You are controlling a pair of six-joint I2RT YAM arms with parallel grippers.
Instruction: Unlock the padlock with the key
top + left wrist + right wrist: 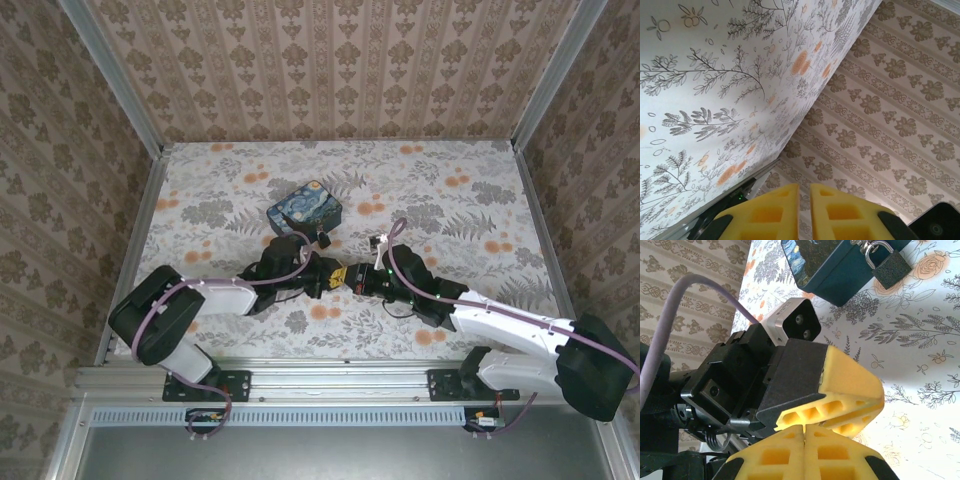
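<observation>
The small dark padlock with a silvery shackle hangs from the hasp of the blue swirl-painted tin, and it rests on the table at the tin's near corner. My two grippers meet tip to tip in front of it. The right gripper is shut. Its yellow tips press against the seam of the left gripper, whose fingers are closed to a narrow slit. A thin grey sliver, apparently the key, sits where the tips meet; most of it is hidden.
The tin lies on the flowered table just behind the arms. Patterned walls close in the left, right and far sides. A metal rail runs along the near edge.
</observation>
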